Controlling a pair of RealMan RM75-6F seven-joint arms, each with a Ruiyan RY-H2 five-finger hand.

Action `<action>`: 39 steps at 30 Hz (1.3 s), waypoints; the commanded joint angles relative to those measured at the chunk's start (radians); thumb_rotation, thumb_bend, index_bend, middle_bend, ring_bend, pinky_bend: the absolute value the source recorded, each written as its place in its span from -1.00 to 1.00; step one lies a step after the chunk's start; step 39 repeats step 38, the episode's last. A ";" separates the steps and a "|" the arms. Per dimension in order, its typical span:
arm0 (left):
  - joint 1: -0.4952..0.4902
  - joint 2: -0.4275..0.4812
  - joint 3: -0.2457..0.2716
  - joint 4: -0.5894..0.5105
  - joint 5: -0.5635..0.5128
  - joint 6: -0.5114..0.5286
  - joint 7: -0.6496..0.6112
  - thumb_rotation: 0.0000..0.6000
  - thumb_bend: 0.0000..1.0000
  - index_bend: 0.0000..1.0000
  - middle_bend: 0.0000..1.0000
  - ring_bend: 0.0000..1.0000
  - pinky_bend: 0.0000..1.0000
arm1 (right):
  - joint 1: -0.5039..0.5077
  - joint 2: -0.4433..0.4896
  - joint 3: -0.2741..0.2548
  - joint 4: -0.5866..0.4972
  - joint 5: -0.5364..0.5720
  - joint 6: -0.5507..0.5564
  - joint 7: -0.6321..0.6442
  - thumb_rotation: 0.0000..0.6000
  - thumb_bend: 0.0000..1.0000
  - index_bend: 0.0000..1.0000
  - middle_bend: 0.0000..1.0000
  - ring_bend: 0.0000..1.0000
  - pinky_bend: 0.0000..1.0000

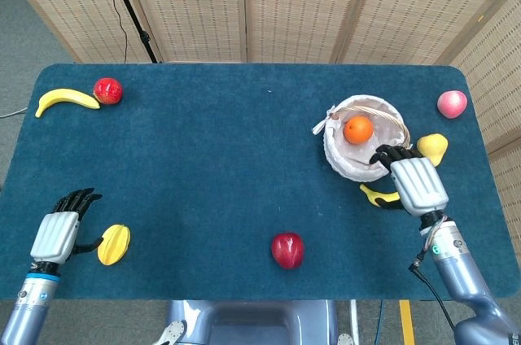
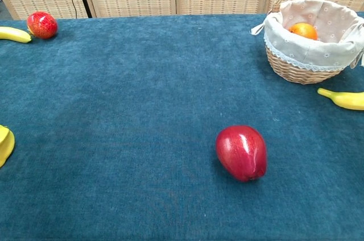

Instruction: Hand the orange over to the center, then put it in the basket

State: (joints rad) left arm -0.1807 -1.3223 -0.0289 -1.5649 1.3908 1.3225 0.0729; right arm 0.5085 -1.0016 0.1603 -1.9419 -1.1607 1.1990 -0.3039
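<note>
The orange (image 1: 357, 128) lies inside the cloth-lined wicker basket (image 1: 338, 154) on the right of the table; the chest view shows the orange (image 2: 303, 30) in the basket (image 2: 301, 53) too. My right hand (image 1: 413, 183) hovers just beside the basket's near right edge, fingers apart, holding nothing. Only a dark fingertip of it shows at the top right corner of the chest view. My left hand (image 1: 59, 229) hovers at the table's near left, fingers spread and empty, next to a yellow fruit (image 1: 114, 243).
A red apple (image 1: 286, 250) sits near the front centre. A banana (image 1: 377, 196) lies under my right hand, a yellow pear (image 1: 432, 148) and a pink apple (image 1: 452, 103) beyond it. A banana (image 1: 63, 100) and red apple (image 1: 107, 90) lie far left.
</note>
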 commanded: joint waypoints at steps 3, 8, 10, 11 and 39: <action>0.008 0.002 0.008 -0.016 0.026 0.026 0.017 1.00 -0.69 -0.55 -0.71 -0.80 -0.70 | -0.111 -0.030 -0.059 0.073 -0.053 0.103 0.083 1.00 -1.00 -0.35 -0.55 -0.54 -0.47; 0.015 0.006 0.013 -0.030 0.043 0.044 0.027 1.00 -0.69 -0.55 -0.71 -0.80 -0.70 | -0.168 -0.068 -0.075 0.157 -0.058 0.144 0.140 1.00 -1.00 -0.36 -0.59 -0.61 -0.53; 0.017 0.008 0.015 -0.034 0.045 0.047 0.026 1.00 -0.69 -0.55 -0.71 -0.80 -0.70 | -0.184 -0.085 -0.078 0.186 -0.054 0.153 0.158 1.00 -1.00 -0.36 -0.61 -0.63 -0.55; 0.019 0.008 0.016 -0.035 0.046 0.048 0.026 1.00 -0.69 -0.55 -0.71 -0.80 -0.70 | -0.189 -0.092 -0.078 0.198 -0.052 0.155 0.165 1.00 -1.00 -0.36 -0.61 -0.64 -0.57; 0.047 0.023 0.024 -0.050 0.056 0.076 0.036 1.00 -0.69 -0.54 -0.71 -0.80 -0.70 | -0.287 -0.321 -0.034 0.524 -0.062 0.208 0.265 1.00 -1.00 -0.27 -0.62 -0.66 -0.60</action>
